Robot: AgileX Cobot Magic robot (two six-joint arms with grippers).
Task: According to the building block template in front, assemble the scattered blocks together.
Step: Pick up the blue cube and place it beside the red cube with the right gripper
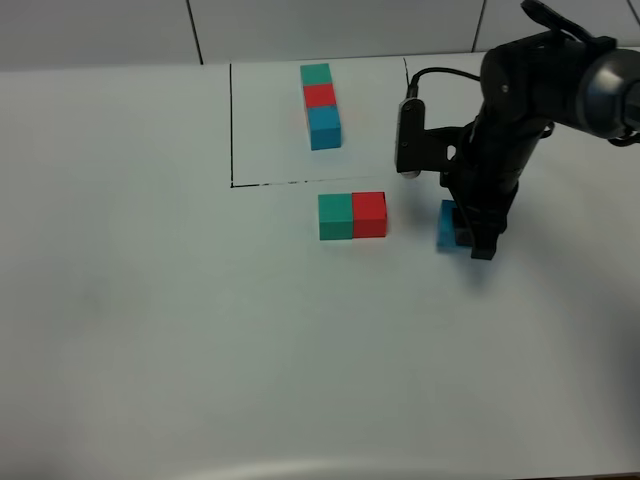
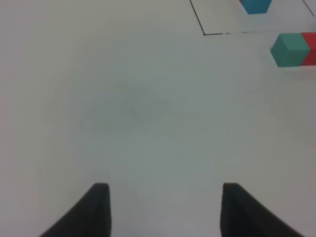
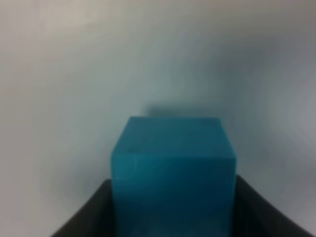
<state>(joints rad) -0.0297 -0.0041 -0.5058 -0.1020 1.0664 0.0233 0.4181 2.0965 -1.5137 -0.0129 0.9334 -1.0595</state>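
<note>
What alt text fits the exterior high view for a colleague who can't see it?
The right end effector grips a blue cube, set apart to the right of a touching green cube and red cube on a white table. Behind them, a green-red-blue row sits inside black lines.

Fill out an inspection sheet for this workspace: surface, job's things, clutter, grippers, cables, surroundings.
Surface: white table with thin black lines drawn on it.
Job's things: template row, green-red-blue, lies inside the lines. Green cube and red cube touch side by side outside them. Blue cube sits apart, on the red cube's side.
Clutter: nothing seen.
Grippers: left gripper open over bare table; right gripper closed on the blue cube.
Cables: one black cable loops at the right arm's wrist.
Surroundings: pale wall panels behind the table.
</note>
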